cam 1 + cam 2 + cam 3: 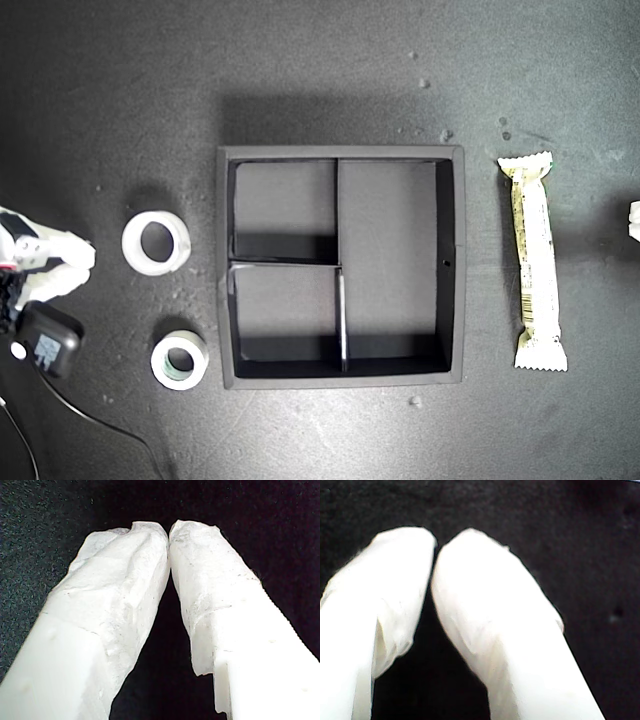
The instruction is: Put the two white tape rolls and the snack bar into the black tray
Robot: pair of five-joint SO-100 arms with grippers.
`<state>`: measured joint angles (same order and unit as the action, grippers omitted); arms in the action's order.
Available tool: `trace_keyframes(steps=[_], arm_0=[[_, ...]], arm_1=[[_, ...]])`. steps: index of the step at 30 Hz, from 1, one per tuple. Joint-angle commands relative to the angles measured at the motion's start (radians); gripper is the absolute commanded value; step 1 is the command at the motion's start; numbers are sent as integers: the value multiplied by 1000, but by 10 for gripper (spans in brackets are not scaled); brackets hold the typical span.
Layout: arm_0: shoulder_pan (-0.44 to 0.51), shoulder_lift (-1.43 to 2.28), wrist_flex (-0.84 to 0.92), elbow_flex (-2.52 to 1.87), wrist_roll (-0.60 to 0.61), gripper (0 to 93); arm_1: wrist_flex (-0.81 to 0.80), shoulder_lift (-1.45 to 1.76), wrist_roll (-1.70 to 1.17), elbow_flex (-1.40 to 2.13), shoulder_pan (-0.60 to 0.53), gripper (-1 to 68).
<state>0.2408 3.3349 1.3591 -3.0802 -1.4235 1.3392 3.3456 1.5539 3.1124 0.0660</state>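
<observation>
Lab-style bench: plain dark tabletop

Two white tape rolls and snack bar flank the empty black tray

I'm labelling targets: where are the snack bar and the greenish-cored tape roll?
snack bar [533,262], exterior view, middle of its wrapper.
greenish-cored tape roll [165,362], exterior view, on its white ring wall.
</observation>
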Motion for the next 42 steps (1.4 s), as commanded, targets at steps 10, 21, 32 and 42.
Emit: trace_keyframes(steps=[10,21,32,42], arm_0=[[9,49,-12,-58,-150,0],[21,49,-72,-58,-222,16],[-5,49,-97,193,-66,1],[-31,-445,-420,546,284,80]], arm_1=[[-49,6,-97,12,87,-2],[-218,5,160,12,184,-3],[-511,5,-112,8,158,-4],[-558,-6,-403,-196,117,-2]])
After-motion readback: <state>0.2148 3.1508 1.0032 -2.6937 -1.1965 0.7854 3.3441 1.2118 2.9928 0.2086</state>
